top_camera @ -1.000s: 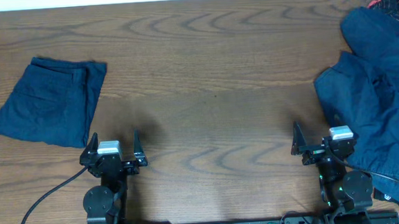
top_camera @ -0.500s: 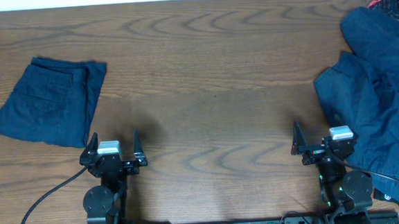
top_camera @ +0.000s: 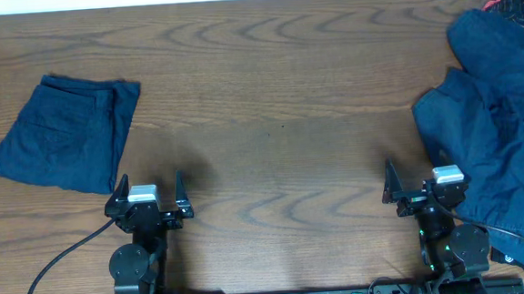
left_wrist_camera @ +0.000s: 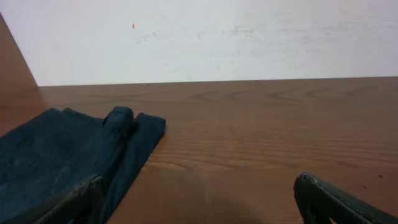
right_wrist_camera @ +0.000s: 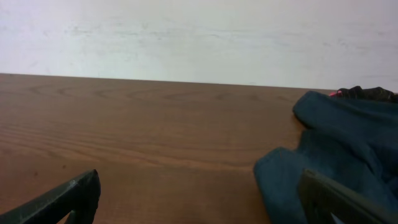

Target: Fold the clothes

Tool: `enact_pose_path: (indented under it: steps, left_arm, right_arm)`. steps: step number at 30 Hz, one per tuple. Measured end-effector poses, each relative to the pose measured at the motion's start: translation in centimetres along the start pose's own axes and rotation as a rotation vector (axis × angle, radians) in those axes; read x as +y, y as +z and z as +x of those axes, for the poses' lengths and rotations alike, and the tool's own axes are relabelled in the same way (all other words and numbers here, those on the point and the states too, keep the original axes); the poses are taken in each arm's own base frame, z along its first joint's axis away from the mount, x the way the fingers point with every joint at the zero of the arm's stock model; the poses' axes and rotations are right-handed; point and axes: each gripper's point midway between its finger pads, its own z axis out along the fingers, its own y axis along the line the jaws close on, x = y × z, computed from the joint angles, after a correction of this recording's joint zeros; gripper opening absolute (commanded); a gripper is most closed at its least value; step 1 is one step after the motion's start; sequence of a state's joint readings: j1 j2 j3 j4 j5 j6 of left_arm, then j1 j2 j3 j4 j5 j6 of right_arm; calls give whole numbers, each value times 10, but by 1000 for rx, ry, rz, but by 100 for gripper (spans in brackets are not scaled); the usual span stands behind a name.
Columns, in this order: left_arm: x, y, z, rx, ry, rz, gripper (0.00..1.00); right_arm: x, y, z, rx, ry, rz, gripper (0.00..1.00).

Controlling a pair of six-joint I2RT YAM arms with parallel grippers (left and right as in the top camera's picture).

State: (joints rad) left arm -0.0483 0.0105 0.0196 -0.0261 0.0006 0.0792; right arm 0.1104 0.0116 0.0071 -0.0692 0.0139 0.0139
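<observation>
A folded dark navy piece of the clothes (top_camera: 65, 132) lies flat at the table's left; its edge shows in the left wrist view (left_wrist_camera: 68, 155). A rumpled heap of navy clothes (top_camera: 497, 114) covers the right side and shows in the right wrist view (right_wrist_camera: 336, 149). My left gripper (top_camera: 148, 186) stands open near the front edge, just right of the folded piece, with nothing between its fingers (left_wrist_camera: 329, 199). My right gripper (top_camera: 420, 176) is open too, its right finger (right_wrist_camera: 342, 199) beside the heap's edge, holding nothing.
A wooden table (top_camera: 278, 119) runs back to a white wall (left_wrist_camera: 211, 37). A dark item with a red bit (top_camera: 513, 2) lies at the back right corner behind the heap. A black cable (top_camera: 60, 264) trails from the left gripper.
</observation>
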Motion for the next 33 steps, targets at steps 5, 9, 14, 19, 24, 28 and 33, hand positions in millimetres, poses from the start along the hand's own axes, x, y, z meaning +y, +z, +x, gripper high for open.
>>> enact_pose_path:
  steps: [5,9,14,19,24,28,33]
  left_arm:
    - [0,0,0,-1,0,0,98]
    - [0,0,0,0,0,0,98]
    - [0,0,0,1,0,0,98]
    - [0,0,0,0,0,0,98]
    - [0,0,1,5,-55,0,98]
    - [-3,1,6,32,-214,16,98]
    - [-20,4,26,144,-324,91,98]
  right_arm:
    - [0,0,0,0,0,0,99]
    - [1,0,0,0,0,-5,99]
    - [1,1,3,13,36,-8,99]
    - [2,2,14,70,53,-11,99]
    - [1,0,25,182,56,-3,99]
    - [-3,-2,20,266,52,26,99]
    - [-8,3,11,402,44,65,99]
